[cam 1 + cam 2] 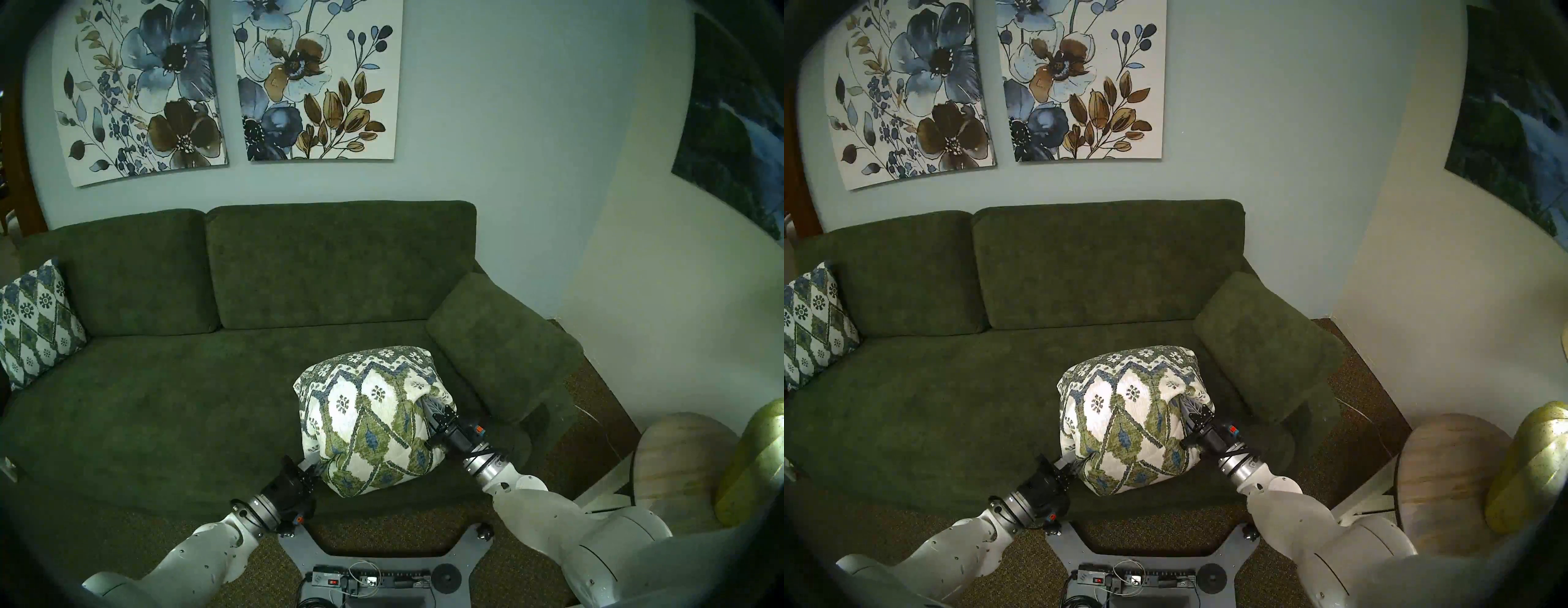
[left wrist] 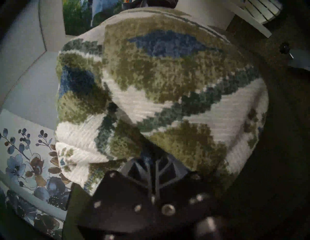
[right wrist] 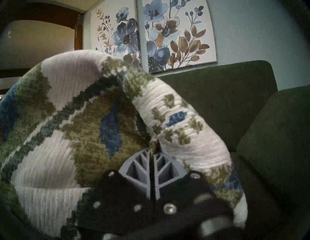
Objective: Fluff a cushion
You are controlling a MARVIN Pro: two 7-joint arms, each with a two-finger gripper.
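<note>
The cushion, cream with olive and blue chevrons and flower motifs, is bunched up and held above the sofa seat's front right. It also shows in the other head view. My left gripper is shut on its lower left corner, where the fabric puckers at my fingertips. My right gripper is shut on its right side, its grey fingers pressed together into a fold of the cushion.
The dark-green sofa has two back cushions and a green armrest pillow just right of the cushion. A bluer diamond-lattice pillow leans at the far left. A round wooden side table stands on the right with a yellow-green object.
</note>
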